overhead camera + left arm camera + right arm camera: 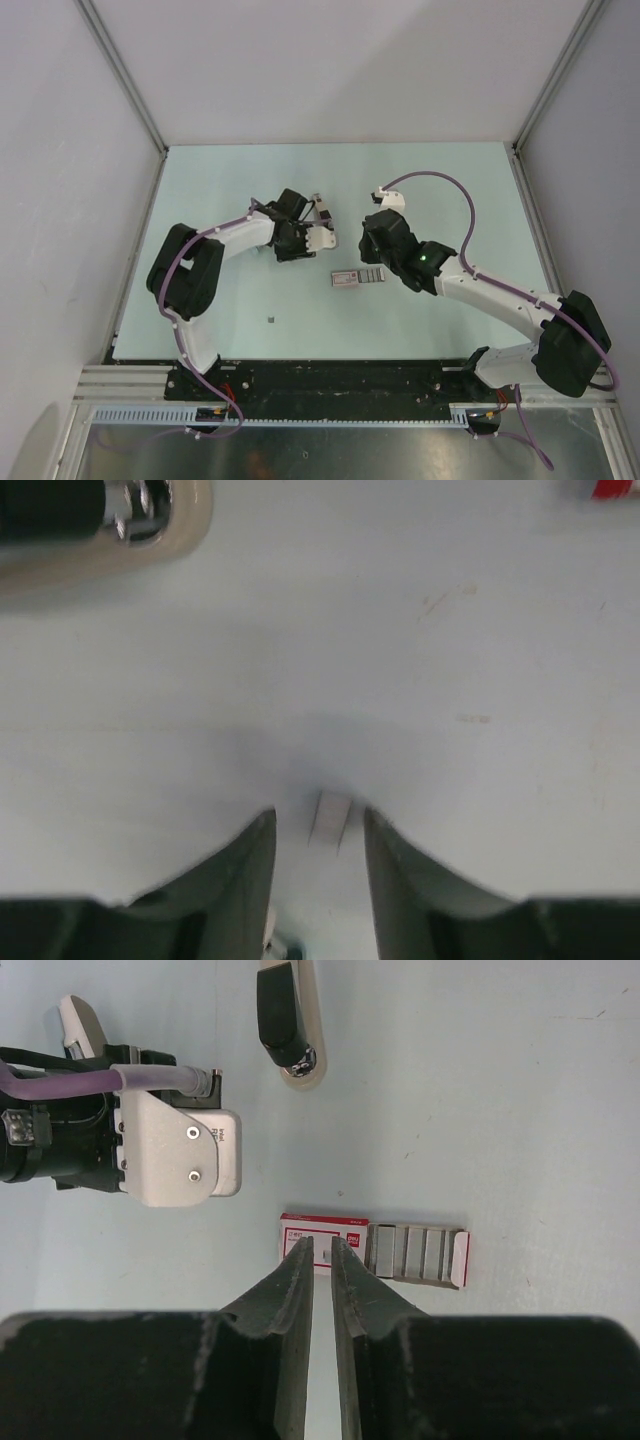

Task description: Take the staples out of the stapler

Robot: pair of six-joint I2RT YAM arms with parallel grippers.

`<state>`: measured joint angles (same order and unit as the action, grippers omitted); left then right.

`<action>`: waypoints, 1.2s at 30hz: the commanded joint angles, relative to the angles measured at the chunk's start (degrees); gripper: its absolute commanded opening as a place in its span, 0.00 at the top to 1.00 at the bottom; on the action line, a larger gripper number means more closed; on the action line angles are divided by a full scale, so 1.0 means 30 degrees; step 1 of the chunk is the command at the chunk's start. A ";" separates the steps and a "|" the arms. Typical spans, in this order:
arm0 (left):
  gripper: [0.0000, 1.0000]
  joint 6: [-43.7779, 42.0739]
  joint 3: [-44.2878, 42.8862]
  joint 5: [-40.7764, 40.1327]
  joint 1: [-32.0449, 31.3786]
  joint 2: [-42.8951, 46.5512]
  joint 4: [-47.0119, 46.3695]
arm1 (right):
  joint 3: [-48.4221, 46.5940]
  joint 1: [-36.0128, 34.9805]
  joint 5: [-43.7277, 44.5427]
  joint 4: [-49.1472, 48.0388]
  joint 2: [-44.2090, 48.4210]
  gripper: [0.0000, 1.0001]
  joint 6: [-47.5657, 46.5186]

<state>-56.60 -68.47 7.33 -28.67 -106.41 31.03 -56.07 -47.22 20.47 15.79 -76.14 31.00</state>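
Two risks stand out, as I judge it. The stapler [288, 1020] lies loose on the worktop [520, 1090], ahead of the right claw [322, 1242] beyond the staple box [325, 1225], and ahead and to the right of the left claw [318, 818]; neither claw has it. The left claw stands partly spread, pinching nothing; a small pale piece [331, 820] shows in its gap, and I cannot tell what it is. The right claw is almost pressed together, only a slit left, and empty, with its tips over the box. A slim curved bar like this is likely to skid or swivel if one claw pushes it while the other does not brace it. If the right claw comes down where it hangs, it could knock the box's slid-out tray [415, 1253] and scatter staples.
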 commanded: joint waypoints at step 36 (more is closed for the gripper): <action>0.58 0.6736 -0.4302 0.5180 0.0298 0.2396 0.3623 | 0.0840 0.0409 -0.0480 -0.0900 0.1944 0.79 -0.0538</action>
<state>-36.95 -76.05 24.77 -28.49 -92.44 41.80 -54.57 -46.19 17.93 15.09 -70.70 29.95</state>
